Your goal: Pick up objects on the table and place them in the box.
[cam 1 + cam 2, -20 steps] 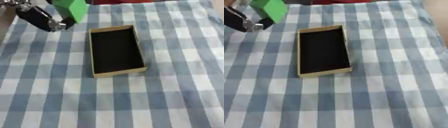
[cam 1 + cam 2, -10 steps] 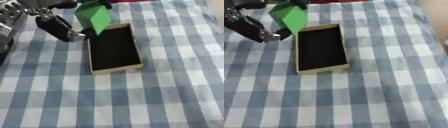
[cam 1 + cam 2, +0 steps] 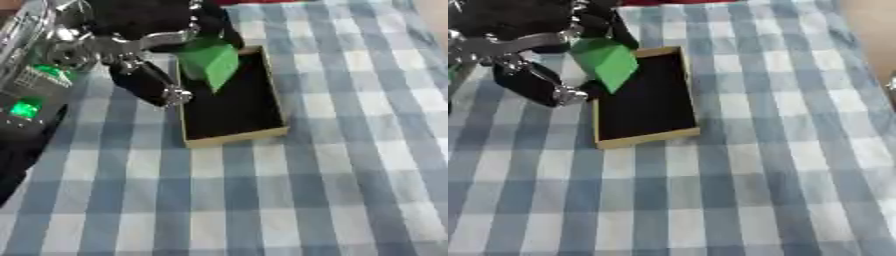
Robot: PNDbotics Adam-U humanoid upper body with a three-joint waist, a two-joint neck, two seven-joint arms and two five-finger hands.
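A green block [image 3: 210,62] hangs over the far left part of the shallow cardboard box [image 3: 232,136], whose inside is black. My left hand [image 3: 149,42] comes in from the upper left and is shut on the block, holding it at its top; the thumb [image 3: 150,85] points down beside the box's left wall. In the right eye view the same block [image 3: 605,62] sits above the box's left rim [image 3: 597,120]. A bit of my right hand shows at the right edge of the right eye view.
A blue and white checked cloth [image 3: 315,190] covers the table. My left arm with a lit green panel [image 3: 26,107] fills the left edge. Bare cloth lies to the right of and in front of the box.
My left hand has carried the green block right and nearer, from the far left corner to above the box. The arm now takes up much of the upper left.
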